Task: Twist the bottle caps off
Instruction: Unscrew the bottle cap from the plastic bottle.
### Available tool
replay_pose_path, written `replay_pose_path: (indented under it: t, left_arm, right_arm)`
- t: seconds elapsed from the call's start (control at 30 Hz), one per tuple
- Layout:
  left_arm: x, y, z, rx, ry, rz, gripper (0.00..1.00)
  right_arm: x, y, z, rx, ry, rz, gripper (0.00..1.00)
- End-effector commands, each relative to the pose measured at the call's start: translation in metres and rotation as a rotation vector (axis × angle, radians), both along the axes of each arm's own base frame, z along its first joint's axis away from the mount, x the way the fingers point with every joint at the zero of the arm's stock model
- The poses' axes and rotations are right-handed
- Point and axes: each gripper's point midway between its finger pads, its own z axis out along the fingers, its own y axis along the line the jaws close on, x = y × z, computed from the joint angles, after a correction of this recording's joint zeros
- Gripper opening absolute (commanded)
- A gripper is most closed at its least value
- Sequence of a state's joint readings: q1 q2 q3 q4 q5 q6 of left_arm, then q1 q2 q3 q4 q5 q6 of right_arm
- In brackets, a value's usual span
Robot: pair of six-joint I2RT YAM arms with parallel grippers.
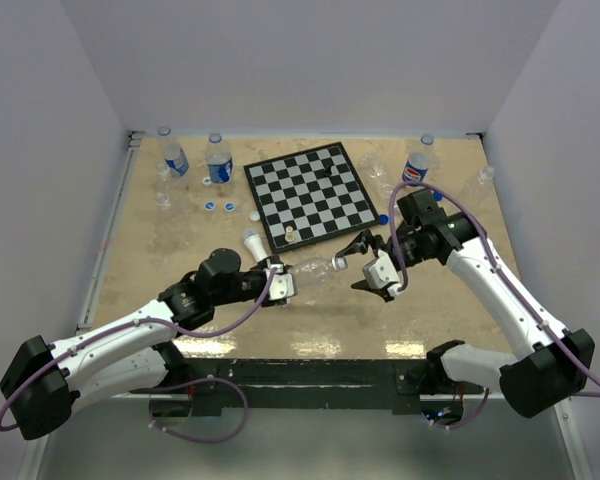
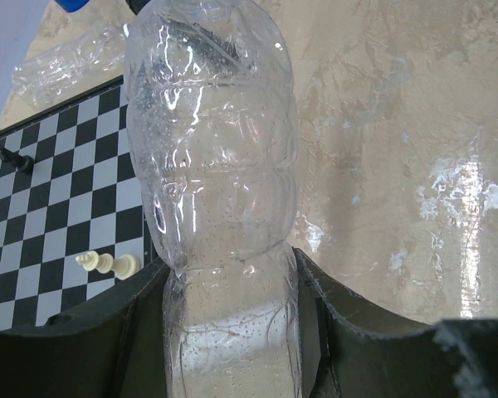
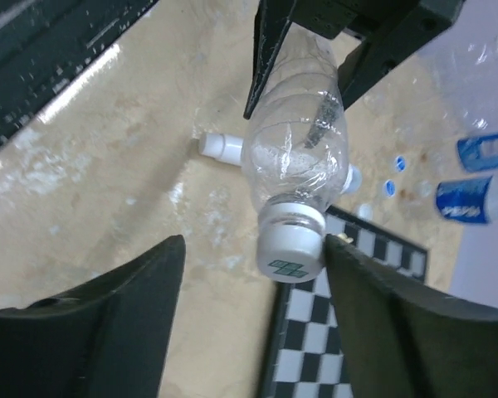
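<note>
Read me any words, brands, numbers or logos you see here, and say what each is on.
No word or number is readable.
Green blocky emblem, no letters: on the white cap of the clear bottle.
Round red-white-blue logo, name illegible: on the far-right bottle.
White print, too small to read: on the far-left blue-label bottle and the blue-label bottle beside it.

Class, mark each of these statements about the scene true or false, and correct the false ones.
1. The left gripper clamps a clear bottle. True.
2. The cap on that bottle is blue. False: it is white.
3. The right gripper is shut tight on the cap. False: its jaws stand open, one on either side of it.
4. A pale chess piece is on the chessboard. True.
</note>
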State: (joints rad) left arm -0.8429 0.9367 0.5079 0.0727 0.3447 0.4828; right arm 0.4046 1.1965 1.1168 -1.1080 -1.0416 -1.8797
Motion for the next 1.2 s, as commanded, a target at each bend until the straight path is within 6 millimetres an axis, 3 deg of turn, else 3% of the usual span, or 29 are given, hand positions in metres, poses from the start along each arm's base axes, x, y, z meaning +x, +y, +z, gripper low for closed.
replay_pose_path:
  t: [0.0, 0.1, 0.23, 0.3, 0.47, 0.87, 1.17]
  left_arm:
    - [0.007, -0.005, 0.019, -0.058, -0.045, 0.007, 0.03]
    - [0.008, -0.005, 0.020, -0.059, -0.050, 0.012, 0.03]
    - [0.008, -0.005, 0.020, -0.060, -0.052, 0.010, 0.03]
    - [0.007, -0.006, 0.021, -0.061, -0.051, 0.004, 0.03]
    - [0.007, -0.006, 0.020, -0.059, -0.047, 0.005, 0.03]
    - [0.008, -0.005, 0.021, -0.060, -0.052, 0.012, 0.03]
    - [0.008, -0.004, 0.022, -0.060, -0.053, 0.013, 0.03]
  right_arm:
    - [-0.011, 0.002, 0.031, 0.073, 0.146, -0.097, 0.79]
    - [-0.002, 0.002, 0.051, 0.101, 0.265, -0.224, 0.81]
    - [0.031, 0.003, 0.073, 0.149, 0.538, -0.568, 0.79]
    - [0.037, 0.001, 0.068, 0.117, 0.629, -0.662, 0.79]
    - [0.023, 0.001, 0.039, -0.021, 0.760, -0.622, 0.75]
    - [0.018, 0.011, 0.023, -0.060, 0.823, -0.592, 0.61]
    - [0.016, 0.015, 0.017, -0.100, 0.826, -0.592, 0.44]
